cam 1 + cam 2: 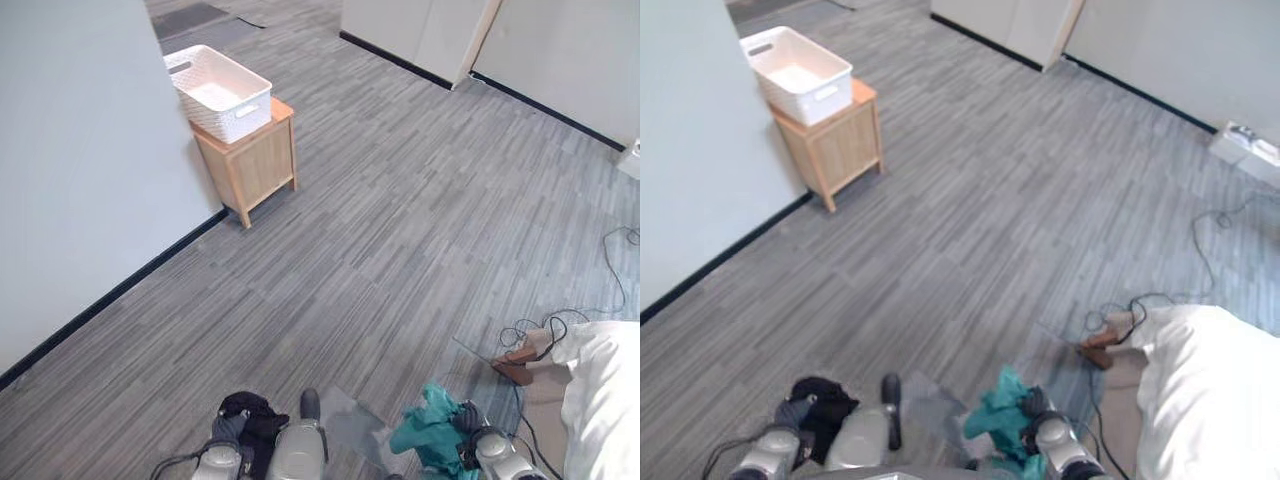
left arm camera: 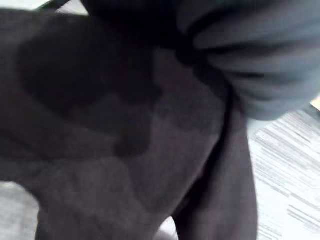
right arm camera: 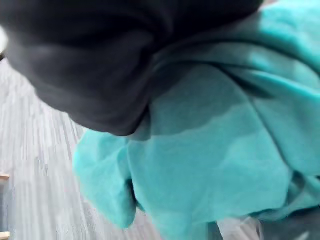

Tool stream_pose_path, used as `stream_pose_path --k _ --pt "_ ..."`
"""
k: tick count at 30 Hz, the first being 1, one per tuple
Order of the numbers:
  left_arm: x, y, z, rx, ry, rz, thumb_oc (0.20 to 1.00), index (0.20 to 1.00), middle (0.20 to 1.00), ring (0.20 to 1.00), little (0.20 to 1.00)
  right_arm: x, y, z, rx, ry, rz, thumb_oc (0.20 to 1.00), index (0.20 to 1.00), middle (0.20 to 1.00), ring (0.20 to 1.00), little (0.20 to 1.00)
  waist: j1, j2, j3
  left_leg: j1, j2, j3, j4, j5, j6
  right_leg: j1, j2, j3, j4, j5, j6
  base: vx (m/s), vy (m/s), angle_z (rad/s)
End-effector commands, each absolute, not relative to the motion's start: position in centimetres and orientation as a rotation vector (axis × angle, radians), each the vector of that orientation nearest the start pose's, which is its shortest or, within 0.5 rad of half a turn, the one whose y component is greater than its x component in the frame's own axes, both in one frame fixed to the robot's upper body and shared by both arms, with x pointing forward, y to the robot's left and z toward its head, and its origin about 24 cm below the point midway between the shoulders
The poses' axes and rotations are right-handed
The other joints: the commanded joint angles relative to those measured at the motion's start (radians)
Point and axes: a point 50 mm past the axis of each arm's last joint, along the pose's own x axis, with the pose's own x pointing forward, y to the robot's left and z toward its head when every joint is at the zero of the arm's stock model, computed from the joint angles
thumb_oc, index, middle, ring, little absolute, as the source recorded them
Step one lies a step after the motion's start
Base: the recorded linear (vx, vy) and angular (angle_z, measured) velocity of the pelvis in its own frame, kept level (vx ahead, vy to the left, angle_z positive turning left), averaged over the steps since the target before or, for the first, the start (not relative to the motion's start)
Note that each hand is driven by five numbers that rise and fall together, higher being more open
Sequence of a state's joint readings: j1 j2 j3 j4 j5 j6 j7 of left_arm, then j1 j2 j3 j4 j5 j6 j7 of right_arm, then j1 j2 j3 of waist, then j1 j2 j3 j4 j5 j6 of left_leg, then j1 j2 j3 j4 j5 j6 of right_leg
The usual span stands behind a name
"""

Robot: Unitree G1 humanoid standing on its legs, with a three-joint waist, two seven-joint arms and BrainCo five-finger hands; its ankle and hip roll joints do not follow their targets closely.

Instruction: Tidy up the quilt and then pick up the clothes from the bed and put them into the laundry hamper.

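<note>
Left eye view: white slotted plastic laundry hamper atop small wooden cabinet, well across grey plank floor.

Right eye view: white quilt at floor's right edge.

Left wrist view: left hand's grip hidden under bunched black garment.

Right wrist view: right hand's fingers likewise unreadable behind crumpled teal garment.

Advice: carry both bundles high, release directly over the hamper.

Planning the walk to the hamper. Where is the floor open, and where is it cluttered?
Open: the wide carpet between the wooden cabinet carrying the white hamper and the far wall. Crowded: cables beside the white quilt.
</note>
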State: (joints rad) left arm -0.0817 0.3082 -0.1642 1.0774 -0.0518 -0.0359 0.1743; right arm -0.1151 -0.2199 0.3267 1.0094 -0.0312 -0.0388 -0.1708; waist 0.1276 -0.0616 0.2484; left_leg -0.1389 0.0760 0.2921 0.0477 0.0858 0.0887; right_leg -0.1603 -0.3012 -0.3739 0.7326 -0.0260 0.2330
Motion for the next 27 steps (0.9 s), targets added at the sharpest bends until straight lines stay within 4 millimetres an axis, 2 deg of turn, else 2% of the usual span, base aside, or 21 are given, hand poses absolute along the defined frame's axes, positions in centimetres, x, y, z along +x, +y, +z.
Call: stream_pose_path --k 1,2,4,5,6,7,8,10,11,12,13,14,15,17,18,20,21,22,23,25,27 --pt "18.8 25.0 -11.2 0.517 0.799 0.156 0.200 0.200 0.200 0.200 0.200 21.8 -20.7 -10.2 -0.499 0.689 -0.007 0.200 0.200 0.200 0.200 0.200 0.006 0.048 0.042 0.071 -0.007 -0.002 -0.074 -0.080 -0.088 0.058 0.141 -0.070 -0.209 -0.001 0.004 0.74 0.213 0.42" --pt "19.5 24.6 -10.8 0.518 0.763 0.152 0.200 0.200 0.200 0.200 0.200 22.1 -21.0 -9.7 -0.500 0.659 -0.013 0.200 0.200 0.200 0.200 0.200 -0.025 0.058 0.046 0.119 -0.028 -0.032 -0.086 -0.108 -0.102 0.048 0.158 -0.092 -0.361 -0.056 -0.037 0.57 0.058 0.41" --pt "19.7 24.5 -10.7 0.517 0.752 0.146 0.200 0.200 0.200 0.200 0.200 22.0 -21.2 -9.7 -0.505 0.663 -0.017 0.200 0.200 0.200 0.200 0.200 -0.033 0.057 0.043 0.136 -0.034 -0.038 -0.080 -0.128 -0.109 0.053 0.148 -0.106 -0.480 -0.057 -0.049 0.55 0.000 0.43" --pt "19.9 24.2 -10.7 0.515 0.749 0.137 0.200 0.200 0.200 0.200 0.200 21.6 -21.9 -9.9 -0.510 0.679 -0.041 0.200 0.200 0.200 0.200 0.200 -0.048 0.060 0.034 0.176 -0.031 -0.048 -0.075 -0.177 -0.125 0.022 0.108 -0.107 -0.665 -0.022 -0.050 0.39 -0.047 0.53" --pt "19.9 24.2 -10.7 0.515 0.749 0.137 0.200 0.200 0.200 0.200 0.200 21.6 -21.9 -9.9 -0.510 0.679 -0.041 0.200 0.200 0.200 0.200 0.200 -0.049 0.061 0.034 0.177 -0.030 -0.048 -0.074 -0.179 -0.126 0.025 0.110 -0.108 -0.669 -0.020 -0.050 0.71 -0.035 0.61" --pt "19.4 24.4 -10.9 0.517 0.770 0.139 0.200 0.200 0.200 0.200 0.200 21.3 -22.1 -10.1 -0.517 0.698 -0.045 0.200 0.200 0.200 0.200 0.200 -0.051 0.081 0.030 0.230 -0.011 -0.054 -0.066 -0.231 -0.139 0.011 0.080 -0.110 -0.710 -0.004 -0.031 0.75 -0.009 0.58" --pt "18.5 24.3 -11.5 0.531 0.805 0.120 0.200 0.200 0.200 0.200 0.200 20.6 -22.1 -10.5 -0.525 0.725 -0.036 0.200 0.200 0.200 0.200 0.200 -0.052 0.072 0.016 0.294 -0.017 -0.060 -0.023 -0.312 -0.144 0.013 0.040 -0.145 -0.721 0.032 -0.017 0.75 -0.004 0.53" --pt "17.9 24.0 -12.0 0.530 0.835 0.107 0.200 0.200 0.200 0.200 0.200 20.2 -22.0 -10.8 -0.531 0.737 -0.018 0.200 0.200 0.200 0.200 0.200 -0.064 0.076 0.009 0.329 -0.009 -0.066 0.038 -0.332 -0.152 0.030 0.042 -0.160 -0.687 0.036 -0.020 0.70 -0.016 0.26" --pt "16.8 24.2 -12.6 0.516 0.876 0.115 0.200 0.200 0.200 0.200 0.200 19.5 -22.0 -11.3 -0.529 0.772 0.000 0.200 0.200 0.200 0.200 0.200 -0.069 0.082 0.001 0.309 0.024 -0.059 0.233 -0.263 -0.168 0.057 0.073 -0.152 -0.680 0.023 -0.057 0.69 -0.055 0.05" --pt "16.8 24.2 -12.6 0.515 0.877 0.115 0.200 0.200 0.200 0.200 0.200 19.5 -22.1 -11.3 -0.529 0.773 0.001 0.200 0.200 0.200 0.200 0.200 -0.071 0.087 -0.001 0.298 0.035 -0.063 0.254 -0.274 -0.174 0.058 0.082 -0.156 -0.682 0.020 -0.061 0.73 -0.216 0.18" --pt "15.6 24.8 -13.0 0.482 0.910 0.153 0.200 0.200 0.200 0.200 0.200 19.2 -22.5 -11.7 -0.518 0.809 -0.001 0.200 0.200 0.200 0.200 0.200 -0.037 0.089 0.006 0.198 0.075 -0.102 0.565 -0.157 -0.203 0.130 0.147 -0.174 -0.723 -0.002 -0.124 0.31 -0.162 0.41" --pt "15.6 24.8 -13.0 0.482 0.910 0.153 0.200 0.200 0.200 0.200 0.200 19.2 -22.5 -11.7 -0.518 0.809 -0.001 0.200 0.200 0.200 0.200 0.200 -0.038 0.090 0.006 0.196 0.076 -0.103 0.567 -0.158 -0.203 0.130 0.148 -0.175 -0.723 -0.002 -0.125 0.54 -0.216 0.45" --pt "16.1 24.6 -12.7 0.448 0.877 0.158 0.200 0.200 0.200 0.200 0.200 18.4 -22.3 -12.3 -0.528 0.848 0.033 0.200 0.200 0.200 0.200 0.200 0.000 0.080 0.026 0.138 0.077 -0.125 0.686 -0.119 -0.200 0.174 0.167 -0.180 -0.744 -0.019 -0.155 0.27 -0.165 0.03" --pt "16.5 24.7 -12.3 0.456 0.856 0.143 0.200 0.200 0.200 0.200 0.200 18.4 -21.5 -12.6 -0.641 0.852 0.145 0.200 0.200 0.200 0.200 0.200 0.044 0.059 0.062 -0.036 0.116 -0.138 0.873 -0.158 -0.196 0.241 0.192 -0.189 -0.796 -0.046 -0.169 0.48 -0.178 -0.39" --pt "16.6 24.8 -12.2 0.473 0.843 0.152 0.200 0.200 0.200 0.200 0.200 19.3 -21.5 -11.9 -0.705 0.800 0.149 0.200 0.200 0.200 0.200 0.200 0.064 0.045 0.075 -0.126 0.120 -0.098 0.780 -0.193 -0.194 0.297 0.206 -0.157 -0.819 -0.077 -0.164 0.69 0.002 -0.34" --pt "16.3 24.7 -12.3 0.470 0.857 0.154 0.200 0.200 0.200 0.200 0.200 19.5 -21.2 -11.7 -0.766 0.763 0.171 0.200 0.200 0.200 0.200 0.200 0.075 0.043 0.072 -0.148 0.109 -0.079 0.684 -0.199 -0.188 0.313 0.207 -0.147 -0.820 -0.099 -0.160 0.48 0.093 -0.18" --pt "15.8 25.0 -12.5 0.467 0.870 0.181 0.200 0.200 0.200 0.200 0.200 20.5 -20.8 -10.9 -0.817 0.682 0.168 0.200 0.200 0.200 0.200 0.200 0.082 0.046 0.066 -0.160 0.093 -0.054 0.546 -0.211 -0.171 0.319 0.215 -0.140 -0.820 -0.112 -0.148 0.57 0.356 -0.06" --pt "14.5 25.6 -12.8 0.443 0.898 0.245 0.200 0.200 0.200 0.200 0.200 20.7 -20.4 -10.1 -0.827 0.602 0.143 0.200 0.200 0.200 0.200 0.200 0.087 0.063 0.050 -0.143 0.077 -0.007 0.226 -0.115 -0.182 0.333 0.213 -0.131 -0.820 -0.134 -0.107 0.73 0.497 -0.10" --pt "14.0 25.6 -13.0 0.429 0.916 0.266 0.200 0.200 0.200 0.200 0.200 20.4 -20.4 -9.9 -0.842 0.581 0.133 0.200 0.200 0.200 0.200 0.200 0.081 0.074 0.046 -0.133 0.090 0.012 0.099 -0.067 -0.202 0.344 0.204 -0.133 -0.820 -0.145 -0.095 0.64 0.569 -0.28" --pt "13.4 25.0 -13.5 0.408 0.935 0.278 0.200 0.200 0.200 0.200 0.200 19.5 -20.5 -9.8 -0.853 0.557 0.108 0.200 0.200 0.200 0.200 0.200 0.060 0.100 0.053 -0.129 0.136 0.032 -0.010 -0.006 -0.209 0.354 0.173 -0.149 -0.820 -0.132 -0.071 0.33 0.445 -0.76" --pt "12.3 24.2 -14.3 0.417 1.001 0.280 0.200 0.200 0.200 0.200 0.200 17.9 -21.1 -10.5 -0.741 0.615 0.005 0.200 0.200 0.200 0.200 0.200 0.000 0.095 0.060 -0.087 0.130 0.052 -0.012 0.022 -0.203 0.369 0.158 -0.107 -0.804 -0.117 -0.059 0.39 0.627 -1.08"
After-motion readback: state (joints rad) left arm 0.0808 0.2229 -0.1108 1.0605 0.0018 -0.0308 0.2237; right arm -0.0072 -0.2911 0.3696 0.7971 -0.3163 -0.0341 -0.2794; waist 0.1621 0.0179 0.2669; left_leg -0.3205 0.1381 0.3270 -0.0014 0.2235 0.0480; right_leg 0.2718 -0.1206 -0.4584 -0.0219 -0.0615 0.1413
